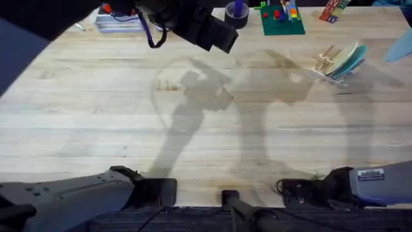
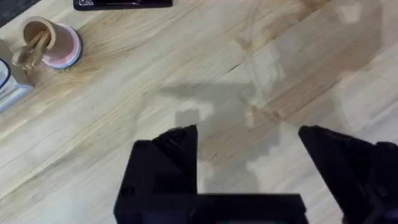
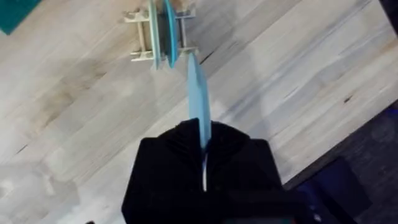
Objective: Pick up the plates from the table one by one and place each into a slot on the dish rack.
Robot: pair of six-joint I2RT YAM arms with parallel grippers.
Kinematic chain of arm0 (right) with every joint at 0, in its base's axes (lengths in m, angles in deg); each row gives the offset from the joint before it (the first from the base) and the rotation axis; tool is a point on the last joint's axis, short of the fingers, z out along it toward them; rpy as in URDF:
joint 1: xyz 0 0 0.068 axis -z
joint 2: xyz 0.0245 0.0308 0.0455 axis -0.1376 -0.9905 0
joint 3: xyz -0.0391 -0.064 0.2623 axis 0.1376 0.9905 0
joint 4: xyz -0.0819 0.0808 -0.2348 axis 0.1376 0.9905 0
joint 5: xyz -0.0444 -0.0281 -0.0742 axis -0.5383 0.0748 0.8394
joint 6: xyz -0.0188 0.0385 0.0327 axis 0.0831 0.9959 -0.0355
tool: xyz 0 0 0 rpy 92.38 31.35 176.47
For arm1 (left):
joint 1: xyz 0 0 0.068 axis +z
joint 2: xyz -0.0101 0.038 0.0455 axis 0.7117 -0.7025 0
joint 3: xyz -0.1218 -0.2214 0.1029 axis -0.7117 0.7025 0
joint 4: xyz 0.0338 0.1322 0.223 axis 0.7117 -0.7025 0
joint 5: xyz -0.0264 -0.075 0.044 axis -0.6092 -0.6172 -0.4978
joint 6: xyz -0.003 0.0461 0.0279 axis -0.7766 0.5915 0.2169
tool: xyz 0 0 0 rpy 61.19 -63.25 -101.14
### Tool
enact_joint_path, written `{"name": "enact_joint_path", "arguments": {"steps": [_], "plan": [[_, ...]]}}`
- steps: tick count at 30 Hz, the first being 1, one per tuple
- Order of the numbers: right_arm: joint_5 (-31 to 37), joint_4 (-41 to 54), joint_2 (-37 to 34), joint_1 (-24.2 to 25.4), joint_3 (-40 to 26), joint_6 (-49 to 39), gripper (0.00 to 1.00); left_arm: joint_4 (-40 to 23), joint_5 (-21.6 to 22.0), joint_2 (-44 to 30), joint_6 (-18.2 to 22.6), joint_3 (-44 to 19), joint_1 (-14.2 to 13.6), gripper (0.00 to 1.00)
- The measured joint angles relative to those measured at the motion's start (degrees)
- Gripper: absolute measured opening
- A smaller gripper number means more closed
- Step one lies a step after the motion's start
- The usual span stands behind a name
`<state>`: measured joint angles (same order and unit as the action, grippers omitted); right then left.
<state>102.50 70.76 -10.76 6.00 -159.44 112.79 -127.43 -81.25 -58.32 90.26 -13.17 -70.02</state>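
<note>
Right pincer grips the light blue plate edge-on, just beside the dish rack.

Three plates are counted: two stood in one rack, one light blue plate held apart. Two tools are seen.

Green baseplate, perhaps tape roll

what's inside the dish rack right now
The dish rack already holds two plates standing on edge in its slots: a pale yellow plate and a darker teal plate. The rack's base under them is hidden. The right gripper holds the light blue plate nearby.
</note>
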Motion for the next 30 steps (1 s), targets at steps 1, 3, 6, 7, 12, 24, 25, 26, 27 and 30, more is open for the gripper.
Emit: {"name": "enact_joint_path", "arguments": {"steps": [1,3,6,7,12,24,25,26,27,30], "plan": [[0.47,0.00,0.00,0.00,0.00,0.17,0.031,0.00,0.00,0.00,0.00,0.00,0.00,0.994],[1.49,0.00,0.00,0.00,0.00,0.73,0.031,0.00,0.00,0.00,0.00,0.00,0.00,0.994],[2.55,0.00,0.00,0.00,0.00,1.24,0.031,-0.02,0.00,0.00,0.02,0.00,-0.02,0.994],[2.78,0.00,0.00,0.00,-0.02,1.29,0.031,-0.04,0.00,0.00,0.00,0.00,0.00,0.994],[3.53,-0.02,-0.30,0.00,-0.20,1.50,0.031,-0.48,0.00,0.00,0.00,0.00,-0.02,0.994],[3.66,-0.04,-7.12,0.82,-0.39,1.48,0.031,-0.48,0.02,0.00,0.00,0.00,0.00,0.994],[3.64,-0.04,-7.52,1.30,-0.39,1.48,0.031,-0.48,0.00,0.00,0.00,0.00,0.00,0.994],[3.63,-0.04,-7.81,1.77,-0.39,1.48,0.031,-0.48,0.01,0.00,0.00,0.00,0.00,0.995],[3.48,-0.06,-8.12,2.31,-0.39,1.45,0.031,-0.46,0.02,0.00,0.00,0.00,0.00,0.995],[1.52,-0.32,-8.91,4.14,-0.39,0.58,0.031,-0.44,0.01,0.00,0.01,0.00,-0.01,0.994]]}}
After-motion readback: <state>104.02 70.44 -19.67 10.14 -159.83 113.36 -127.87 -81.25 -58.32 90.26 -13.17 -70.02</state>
